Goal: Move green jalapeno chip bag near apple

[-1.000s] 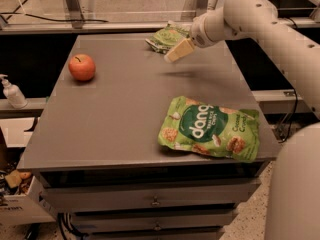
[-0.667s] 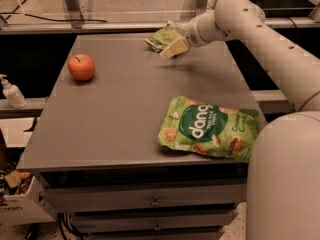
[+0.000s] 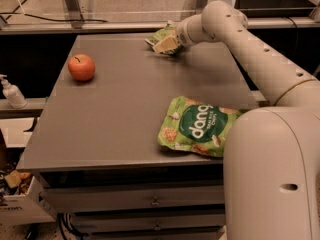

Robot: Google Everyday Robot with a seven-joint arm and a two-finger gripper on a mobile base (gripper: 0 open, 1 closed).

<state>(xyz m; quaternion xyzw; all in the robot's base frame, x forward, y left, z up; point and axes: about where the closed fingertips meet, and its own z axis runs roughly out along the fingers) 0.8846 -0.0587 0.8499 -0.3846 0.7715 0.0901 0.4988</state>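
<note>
The green jalapeno chip bag (image 3: 161, 35), small, crinkled and light green, lies at the far edge of the grey table (image 3: 125, 114), right of centre. My gripper (image 3: 166, 44) is right at the bag, its pale fingers over the bag's near side. The apple (image 3: 81, 67), red-orange with a short dark stem, sits on the table's left side, well to the left of the bag and nearer to me. My white arm reaches in from the right over the table's far right corner.
A large green "dang" bag (image 3: 197, 126) lies flat near the table's front right edge. A white pump bottle (image 3: 11, 92) stands on a ledge left of the table. A metal frame and glass panel run behind the far edge.
My gripper has moved a little further away and to the left, closing in onto the small green bag. The apple and the large bag have not moved.
</note>
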